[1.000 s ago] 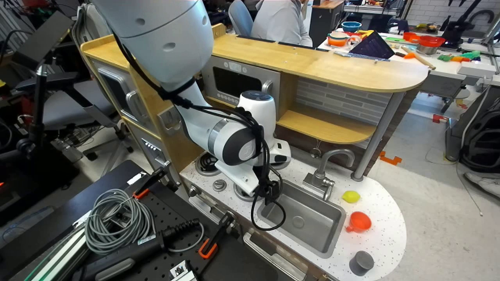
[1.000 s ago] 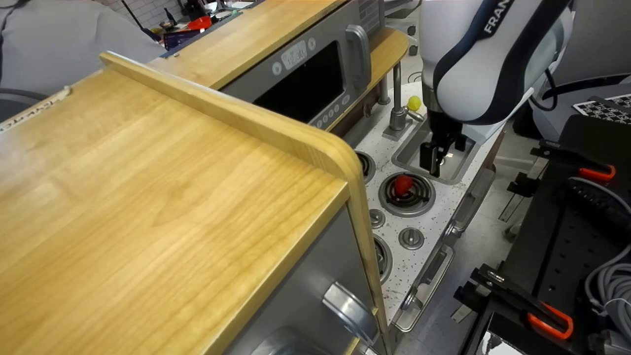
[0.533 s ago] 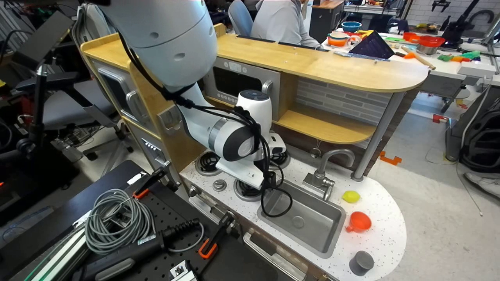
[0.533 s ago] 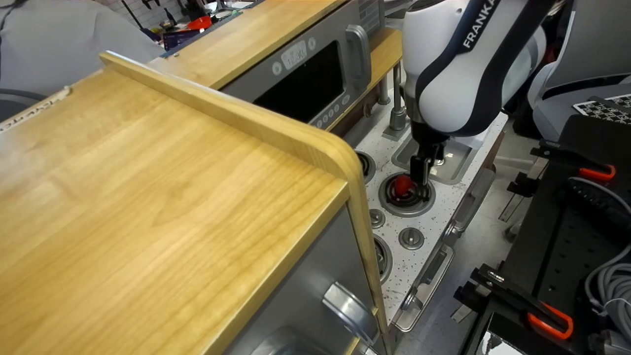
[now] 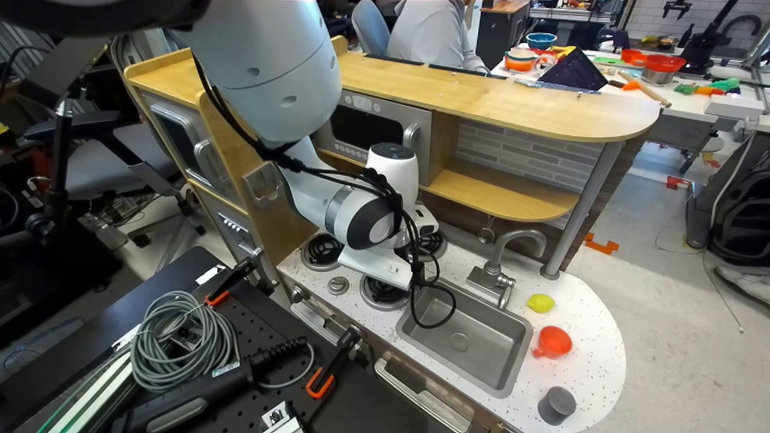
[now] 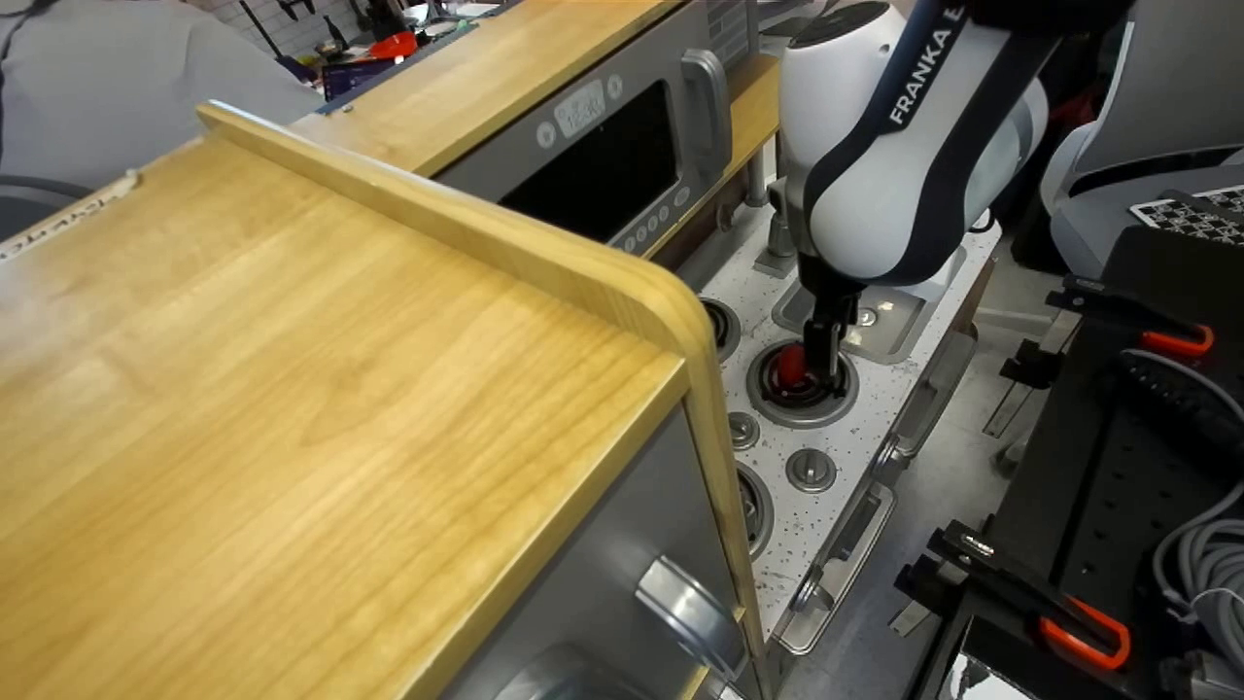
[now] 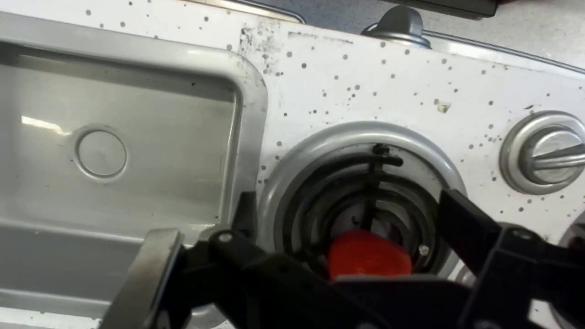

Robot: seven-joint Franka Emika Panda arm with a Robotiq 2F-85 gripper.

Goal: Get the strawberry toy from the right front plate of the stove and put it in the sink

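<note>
The strawberry toy (image 7: pixel 369 256) rests on the dark coils of the burner (image 7: pixel 372 131) just beside the sink (image 7: pixel 252 105), and the gripper (image 7: pixel 348 196) hangs right by it, its two fingers spread well apart, one to either side of the red as the wrist view has it; whether either touches it, I can't tell. As for how it lies, the red patch in an exterior view stands taller than it is broad, but the gripper covers one side of it, while the wrist view gives me a rounded hump partly hidden behind the gripper's own body, so I can't say where the tip points or how the long axis runs. In an exterior view the arm (image 5: pixel 310 195) blocks my sight of it, yet that same view gives me what the wrist view leaves out: a lemon (image 5: pixel 541 302), an orange cup (image 5: pixel 553 343) and a grey cup (image 5: pixel 557 406) on the counter (image 5: pixel 595 337) past the sink. The wrist view, for its part, brings up a black smudge (image 7: pixel 260 43) at the sink's corner. On the arm's dark band (image 6: pixel 918 83) I read FRANKA, then an E, cut off. The wooden cabinet (image 6: pixel 321 389) has handwriting (image 6: pixel 68 218) too slanted to read, and the panel (image 6: pixel 580 109) on the microwave (image 6: pixel 607 170) is too blurred.
</note>
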